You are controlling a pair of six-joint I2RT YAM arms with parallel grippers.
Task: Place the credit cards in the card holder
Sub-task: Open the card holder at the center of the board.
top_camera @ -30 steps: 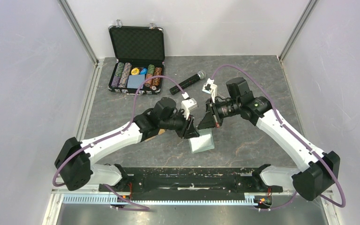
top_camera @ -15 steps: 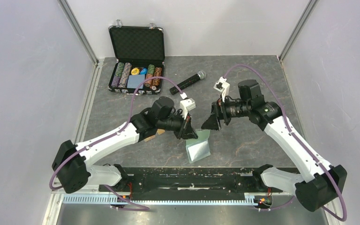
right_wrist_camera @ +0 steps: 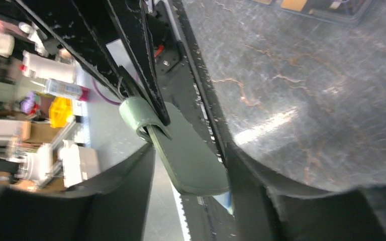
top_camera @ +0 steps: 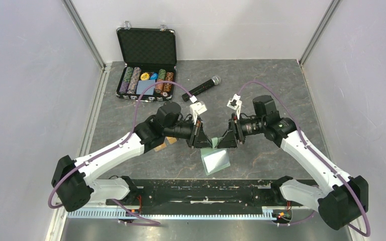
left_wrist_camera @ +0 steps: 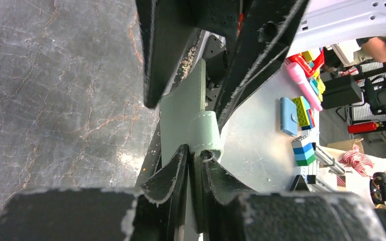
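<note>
Robotics lab: white-walled test cell (top_camera: 30, 75), aluminium frame posts (top_camera: 83, 32), toy bricks (left_wrist_camera: 301, 109) on bench (left_wrist_camera: 261, 145) beyond.

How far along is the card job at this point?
Done: nothing visible; no card shows in the card holder. In hand: the left pincer is shut on the holder's edge, and the right pincer is open astride its flap. Left: the orange cards lie outside it, yet to go in.

An open black case (top_camera: 147, 47) is set at the far left of the grey bench (top_camera: 266, 83), filled with rows of poker chips (top_camera: 130, 78) around a blue block (top_camera: 146, 87). A black microphone (top_camera: 200, 89) is laid just beside it.
</note>
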